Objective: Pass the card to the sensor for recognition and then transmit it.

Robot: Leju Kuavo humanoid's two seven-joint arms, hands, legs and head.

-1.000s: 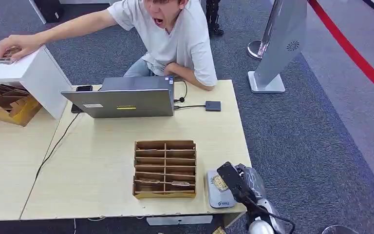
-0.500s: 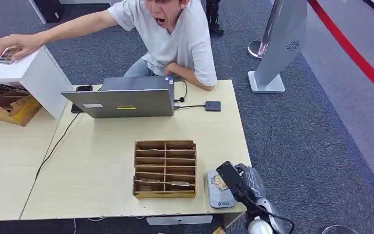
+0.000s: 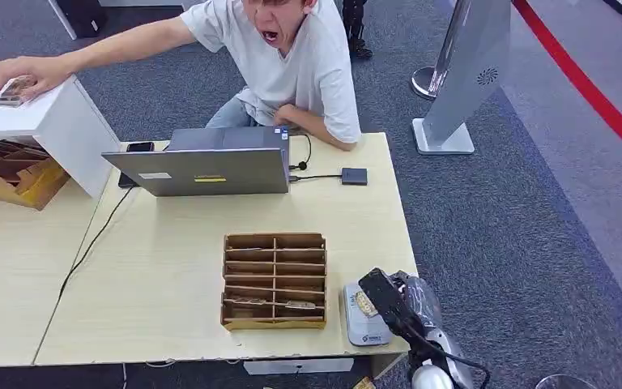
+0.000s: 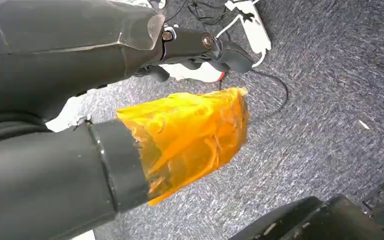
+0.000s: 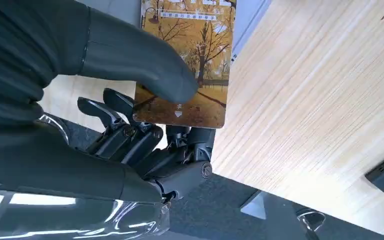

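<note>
Head view shows the right hand (image 3: 382, 298) low on the table (image 3: 170, 267), at about five o'clock in the picture, holding the card (image 3: 365, 304) over the grey sensor (image 3: 363, 326). The sensor pad sits near the table's front corner, just at three o'clock from the brown cardboard box (image 3: 275, 280) with its many little slots. Right wrist view shows the grip up close: the thick thumb (image 5: 145, 65) presses on the picture side of the card (image 5: 190, 65), and the dark fingers (image 5: 130, 135) curl under it, so the card is pinched. The card has yellow autumn trees on it. I think the step now is letting the sensor read the card. To do it well, the hand should keep the card flat and close above the pad, hold it steady, and not let the thumb slip. A tilted card may not be read. The left hand (image 4: 180, 135) hangs down over the grey carpet, with orange tape wrapped on it; I cannot tell how its fingers lie. A person (image 3: 291, 65) sits at twelve o'clock behind the laptop (image 3: 202, 166), one arm stretched out to a white box (image 3: 40, 121) at ten o'clock.
</note>
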